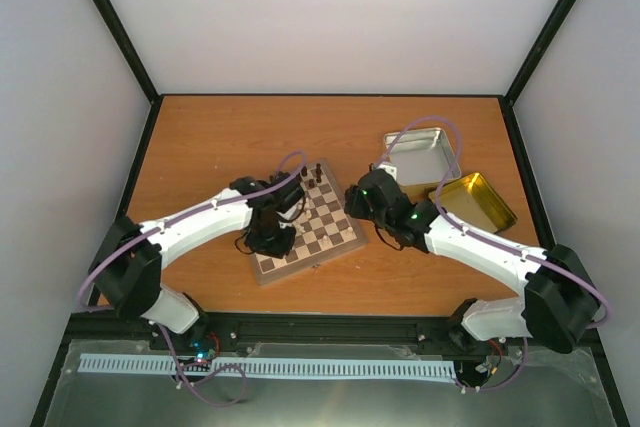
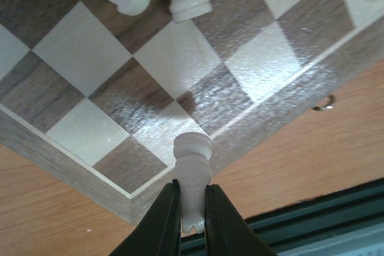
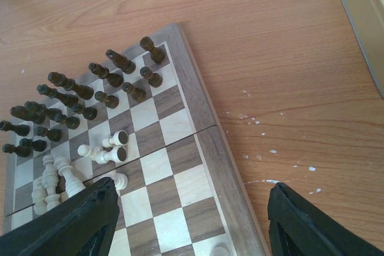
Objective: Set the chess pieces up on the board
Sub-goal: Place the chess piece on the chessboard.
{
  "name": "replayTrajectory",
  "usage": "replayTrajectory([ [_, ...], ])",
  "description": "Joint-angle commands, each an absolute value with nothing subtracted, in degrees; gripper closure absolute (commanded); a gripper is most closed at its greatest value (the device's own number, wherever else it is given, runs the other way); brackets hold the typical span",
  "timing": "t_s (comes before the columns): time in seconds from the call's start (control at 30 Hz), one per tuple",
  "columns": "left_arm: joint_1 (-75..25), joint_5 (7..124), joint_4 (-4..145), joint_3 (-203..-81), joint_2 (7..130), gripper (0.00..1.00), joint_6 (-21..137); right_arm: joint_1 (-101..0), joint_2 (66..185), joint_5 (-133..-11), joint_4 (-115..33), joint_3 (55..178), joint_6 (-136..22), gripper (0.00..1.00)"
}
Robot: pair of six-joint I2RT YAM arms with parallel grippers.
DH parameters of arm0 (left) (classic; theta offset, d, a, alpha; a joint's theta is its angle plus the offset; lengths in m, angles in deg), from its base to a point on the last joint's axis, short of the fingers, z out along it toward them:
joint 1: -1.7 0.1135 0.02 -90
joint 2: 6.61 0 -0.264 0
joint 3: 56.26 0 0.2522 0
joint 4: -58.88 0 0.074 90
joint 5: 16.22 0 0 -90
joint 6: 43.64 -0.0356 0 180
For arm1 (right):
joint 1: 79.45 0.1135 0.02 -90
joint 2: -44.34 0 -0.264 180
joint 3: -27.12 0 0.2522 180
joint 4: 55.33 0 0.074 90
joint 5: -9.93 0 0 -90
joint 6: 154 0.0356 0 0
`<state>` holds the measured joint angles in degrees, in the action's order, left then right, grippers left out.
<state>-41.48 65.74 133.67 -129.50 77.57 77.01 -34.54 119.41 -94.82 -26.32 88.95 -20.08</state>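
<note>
Left tool (image 2: 192, 199) is closed tight on one pale piece (image 2: 192, 160), holding it over the rim of the board (image 2: 120, 106), by a corner square. The board lies skewed at the middle of the surface (image 1: 220, 137), between the two arms. On it, dark pieces (image 3: 78, 94) stand in rows at the far end. Closer in, a few pale pieces (image 3: 65, 175) lie bunched by one edge, and two more lie tipped on their sides just beside them. Right tool (image 3: 192, 196) hangs beside the board's right edge, jaws spread wide with nothing between them. Right of the board, a silver tin (image 1: 430, 162) and a gold tin (image 1: 478, 202) sit on the surface.
</note>
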Motion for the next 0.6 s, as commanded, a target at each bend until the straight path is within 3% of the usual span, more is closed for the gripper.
replayTrajectory([
  [0.0, -42.29, 70.14, 138.81, -133.06, 80.64, 0.99, 74.55, -35.4, 117.25, -97.99, -26.72, 87.37, -20.67, 0.32],
  [0.57, -42.42, 68.15, 138.38, -132.42, 83.85, 0.97, 69.82, -35.68, 115.56, -96.81, -27.66, 85.31, -19.34, 0.31],
])
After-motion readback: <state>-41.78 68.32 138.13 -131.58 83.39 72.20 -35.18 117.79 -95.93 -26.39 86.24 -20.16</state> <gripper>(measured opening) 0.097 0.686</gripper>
